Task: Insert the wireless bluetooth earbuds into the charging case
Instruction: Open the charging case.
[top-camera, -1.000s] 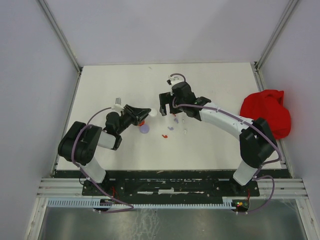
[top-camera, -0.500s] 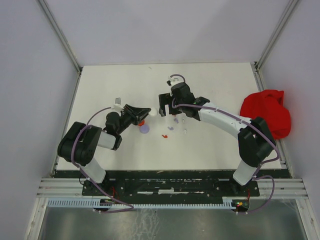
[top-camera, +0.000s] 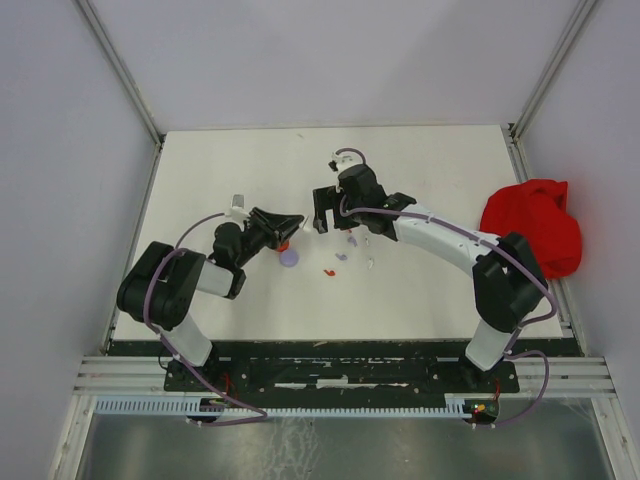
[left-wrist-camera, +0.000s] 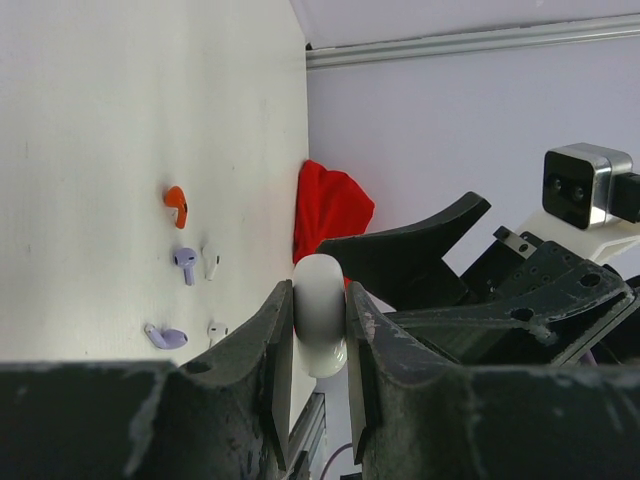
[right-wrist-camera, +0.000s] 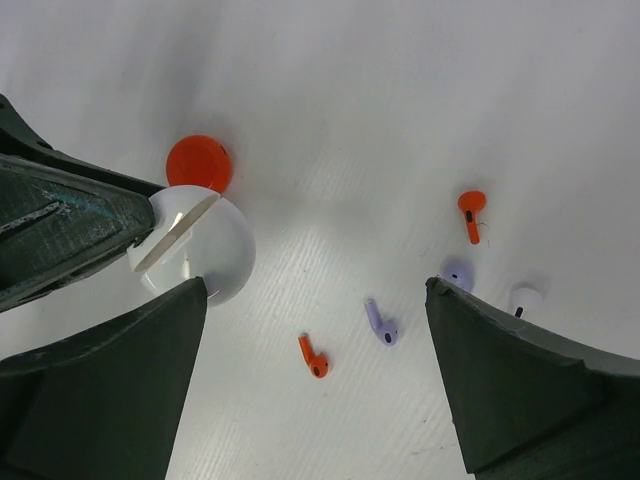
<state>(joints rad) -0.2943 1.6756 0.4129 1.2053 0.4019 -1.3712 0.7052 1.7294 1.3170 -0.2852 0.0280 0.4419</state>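
My left gripper (left-wrist-camera: 318, 295) is shut on the white round charging case (left-wrist-camera: 320, 315), which it holds on edge above the table. From the right wrist, the case (right-wrist-camera: 190, 245) shows a slit along its lid and touches the inner side of my right gripper's left finger. My right gripper (right-wrist-camera: 315, 290) hangs open over the loose earbuds: a red one (right-wrist-camera: 314, 357) and a purple one (right-wrist-camera: 381, 324) between the fingers, with another red (right-wrist-camera: 470, 212), purple (right-wrist-camera: 458, 272) and white (right-wrist-camera: 524, 297) further right. From above, the right gripper (top-camera: 322, 210) faces the left gripper (top-camera: 292, 225).
A red disc (right-wrist-camera: 198, 163) lies just beyond the case, and a purple disc (top-camera: 289, 258) lies near the left gripper. A red cloth (top-camera: 535, 225) sits bunched at the table's right edge. White walls enclose the table.
My right gripper has edged a little to the left, closer to the case in my left gripper. The left arm and the earbuds have not moved.
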